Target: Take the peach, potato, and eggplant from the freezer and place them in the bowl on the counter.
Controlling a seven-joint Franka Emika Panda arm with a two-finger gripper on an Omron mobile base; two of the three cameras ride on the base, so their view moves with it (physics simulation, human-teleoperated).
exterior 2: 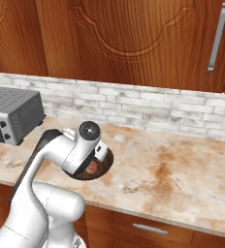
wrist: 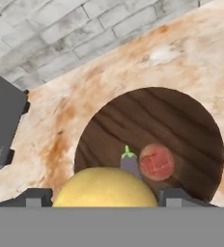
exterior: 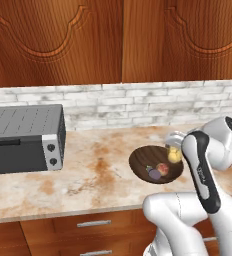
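My gripper (exterior: 174, 150) hangs just above the dark brown bowl (exterior: 138, 157), shut on the pale-yellow potato (exterior: 174, 155). In the hand view the potato (wrist: 105, 188) sits between the two fingertips of the gripper (wrist: 106, 195), over the bowl's (wrist: 181, 116) near rim. Inside the bowl lie the reddish-orange peach (wrist: 156, 162) and, touching it, the small purple eggplant (wrist: 130, 161) with a green stem. The left base view shows the peach (exterior: 162, 168) and the eggplant (exterior: 154, 173) side by side. The bowl (exterior 2: 107, 162) stands on the beige counter (exterior: 88, 175). The freezer is out of view.
A grey toaster oven (exterior: 23, 137) stands on the counter at the far left, against the brick backsplash. Wooden wall cabinets hang above, one with a silver handle (exterior 2: 217, 36). Drawers with bar handles (exterior: 93, 223) run below the counter's front edge.
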